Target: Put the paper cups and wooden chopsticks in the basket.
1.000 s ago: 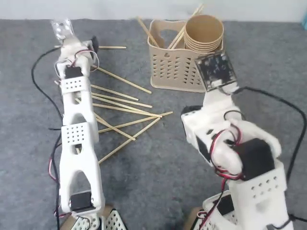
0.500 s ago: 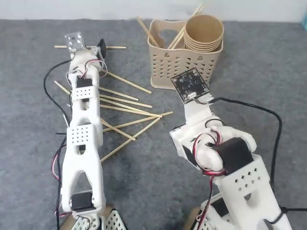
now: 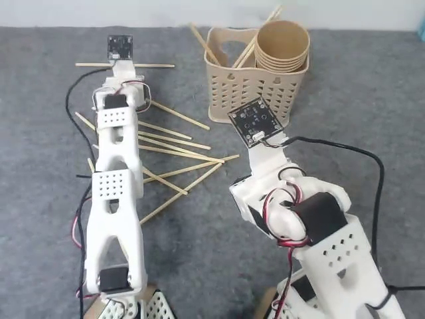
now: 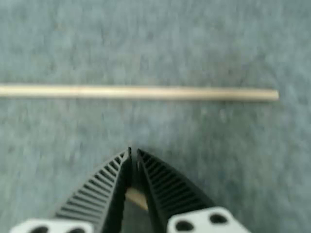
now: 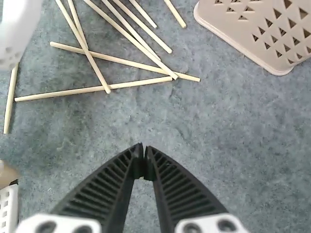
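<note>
Many wooden chopsticks [image 3: 179, 151] lie loose on the counter [image 3: 199, 266] in the high view; the paper cups [image 3: 282, 43] sit in the basket [image 3: 246, 93]. Left wrist view: your left gripper [image 4: 133, 151] has closed fingers, with one chopstick [image 4: 141, 92] just ahead; descending so risks shoving it away. Right wrist view: your right gripper [image 5: 142, 147] is closed and empty; sweeping could scatter the pile [image 5: 126, 61].

The grey mat [image 3: 372, 100] is lit evenly and softly. Faint, soft-edged shadows are cast under the basket [image 3: 246, 93] and along the chopsticks [image 5: 112, 58].
</note>
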You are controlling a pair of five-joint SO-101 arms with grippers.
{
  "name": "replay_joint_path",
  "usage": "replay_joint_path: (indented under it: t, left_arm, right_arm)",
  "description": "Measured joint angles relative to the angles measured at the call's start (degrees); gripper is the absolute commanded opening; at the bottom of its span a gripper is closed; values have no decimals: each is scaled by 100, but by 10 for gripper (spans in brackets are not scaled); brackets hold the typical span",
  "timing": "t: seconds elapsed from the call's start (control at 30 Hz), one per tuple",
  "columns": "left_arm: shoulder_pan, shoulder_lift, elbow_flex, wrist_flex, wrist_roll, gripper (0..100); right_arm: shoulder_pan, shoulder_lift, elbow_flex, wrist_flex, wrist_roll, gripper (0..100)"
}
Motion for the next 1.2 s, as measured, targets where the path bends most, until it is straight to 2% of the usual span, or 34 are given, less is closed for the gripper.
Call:
replay_joint_path:
  t: [0.17, 0.37, 0.8, 0.93, 1.07, 1.2]
  left_arm:
    - [-9, -88, -958, 2277, -9, 12]
    - [-9, -721, -1046, 4334, 9, 11]
    - [-536, -809, -818, 4554, -35, 10]
    - [-774, -949, -721, 4554, -26, 10]
    - [-1002, -1662, -9, 4554, -202, 10]
    - [-1116, -2778, 1477, 4554, -501, 10]
  right_arm:
    - [0, -9, 0, 0, 0, 6]
    - [0, -44, 0, 79, 0, 6]
    - [-9, -44, 0, 220, 0, 6]
    - [-431, -44, 211, 316, 185, 6]
    - [-835, -44, 422, 264, 360, 6]
    - [-853, -44, 615, -246, 448, 6]
